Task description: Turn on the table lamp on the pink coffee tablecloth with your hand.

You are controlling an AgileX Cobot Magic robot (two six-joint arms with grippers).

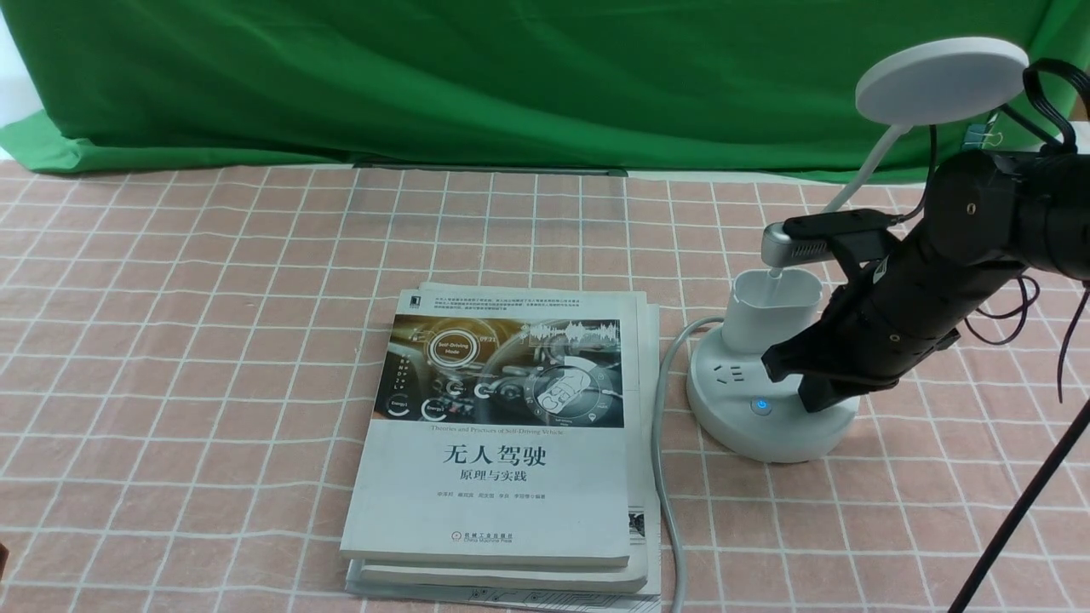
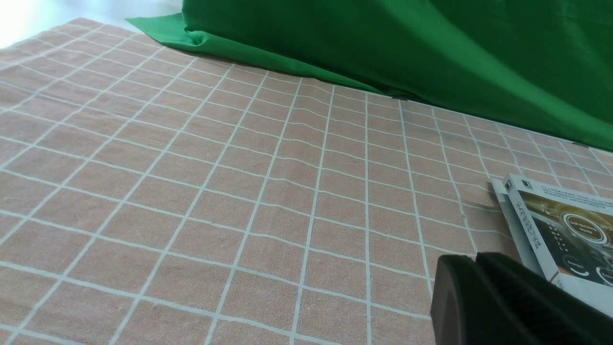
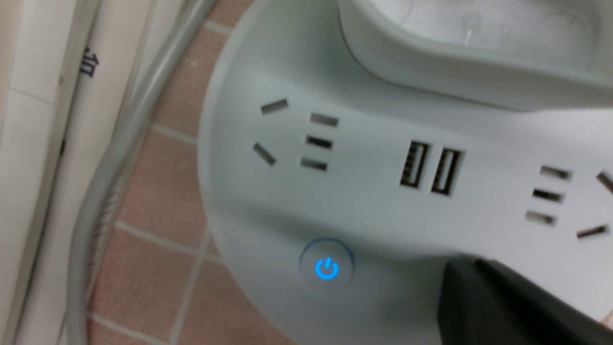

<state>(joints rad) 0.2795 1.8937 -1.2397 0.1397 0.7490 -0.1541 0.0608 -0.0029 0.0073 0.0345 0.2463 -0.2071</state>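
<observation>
Books (image 1: 502,426) and cord (image 1: 660,443) hem the table lamp's (image 1: 771,319) left; tablecloth (image 1: 187,340) beyond bare.

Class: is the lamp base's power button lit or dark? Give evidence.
Lit. The power button glows blue on the lamp base.

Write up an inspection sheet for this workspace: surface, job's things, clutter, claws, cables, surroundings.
Surface: pink coffee tablecloth, white grid, lying flat.
Job's things: table lamp upright at the right; power button on its base glows blue.
Clutter: stack of books left of the lamp, apart from it.
Claws: right claw low over the lamp's base beside the button, contact and jaws unclear; left claw shut, over cloth near the books.
Cables: grey cord runs from the base past the books; black cables loop off the right arm.
Surroundings: green cloth hangs behind.
</observation>
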